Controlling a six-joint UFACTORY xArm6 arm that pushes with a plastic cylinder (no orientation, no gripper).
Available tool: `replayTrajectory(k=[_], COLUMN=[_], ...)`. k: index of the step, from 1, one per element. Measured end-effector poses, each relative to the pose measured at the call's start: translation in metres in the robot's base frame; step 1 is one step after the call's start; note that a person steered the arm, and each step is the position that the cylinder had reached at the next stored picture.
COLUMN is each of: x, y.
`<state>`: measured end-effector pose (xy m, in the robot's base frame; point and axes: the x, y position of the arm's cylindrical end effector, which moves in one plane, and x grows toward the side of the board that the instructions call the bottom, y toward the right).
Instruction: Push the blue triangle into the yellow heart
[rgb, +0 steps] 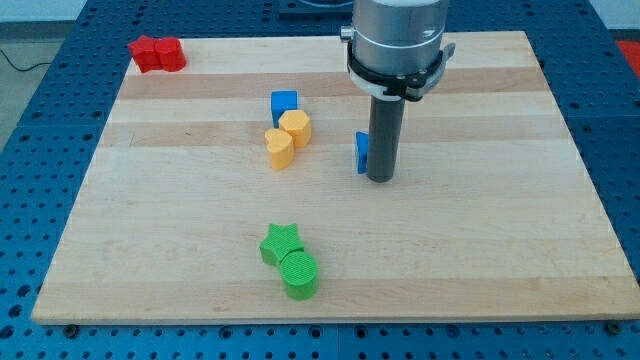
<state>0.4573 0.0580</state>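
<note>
The pale wooden board (480, 250) carries everything. My tip (379, 179), a plain dark rod without jaws, touches the small blue triangle block's (361, 152) right side; the yellow heart block (280, 148) lies further left.

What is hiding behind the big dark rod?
A small blue triangle block peeks out at the rod's left side, right beside my tip. The rod covers its right part, so I cannot tell whether they touch. Behind is wooden board.
</note>
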Motion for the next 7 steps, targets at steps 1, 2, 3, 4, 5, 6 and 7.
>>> replayTrajectory(k=[1, 2, 3, 4, 5, 6, 7], x=[-0.01, -0.037, -0.036, -0.012, 0.008, 0.008, -0.007], y=[0.033, 0.041, 0.012, -0.009, -0.017, -0.004, 0.043])
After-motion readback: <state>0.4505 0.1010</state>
